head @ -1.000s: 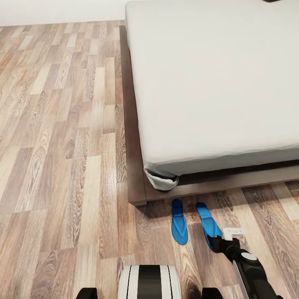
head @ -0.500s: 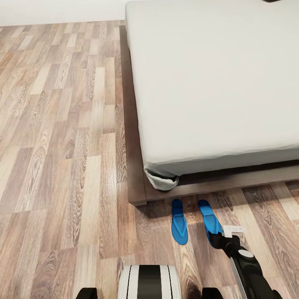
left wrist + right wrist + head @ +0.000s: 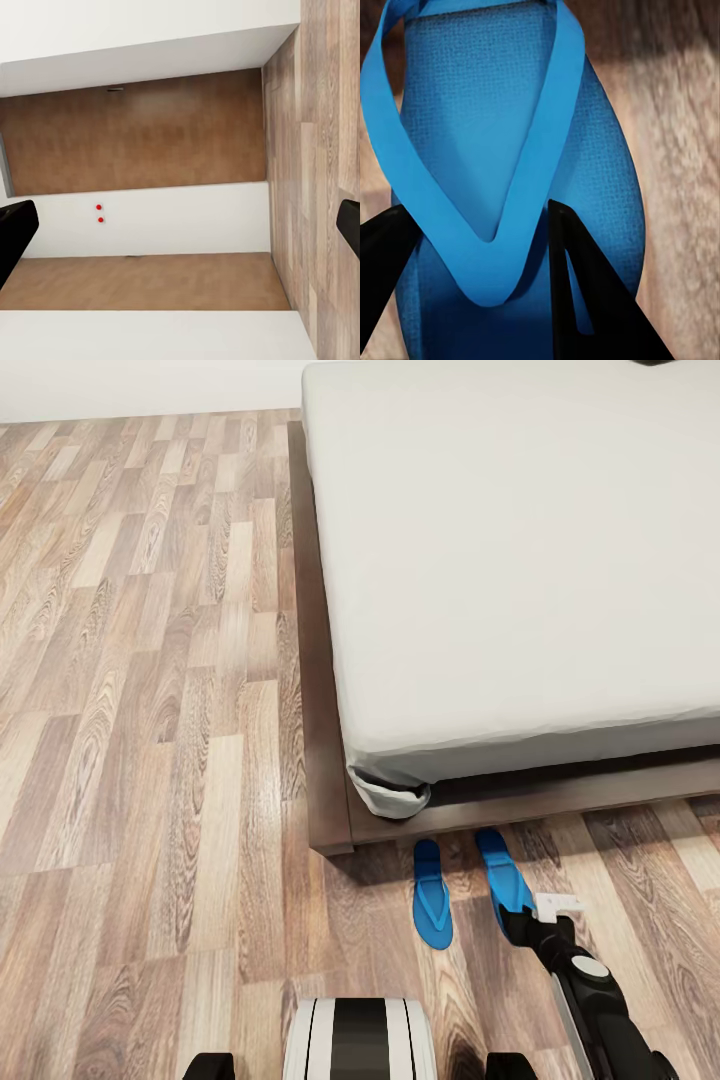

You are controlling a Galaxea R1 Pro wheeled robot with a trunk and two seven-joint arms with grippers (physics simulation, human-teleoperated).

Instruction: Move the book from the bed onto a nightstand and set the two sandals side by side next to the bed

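The right gripper point(image 3: 480, 292) had its two dark fingers point(image 3: 585, 300) closed around the strap of the right sandal point(image 3: 517, 120), one finger at each side of the strap's V, above the blue sole. In the head view the right gripper point(image 3: 522, 920) sat at the lower right of the frame, on the toe end of this right sandal point(image 3: 497, 872), which lay on the wood floor point(image 3: 150, 760) with its heel close to the bed frame. The left sandal point(image 3: 431, 895) lay just beside it, apart from it and nearly parallel, to its left in the frame. The bed point(image 3: 520, 560) with its off-white mattress filled the upper right of the frame. The left gripper point(image 3: 180, 225) stood with its fingers point(image 3: 13, 232) wide apart, holding nothing, facing a brown and white wall point(image 3: 150, 135).
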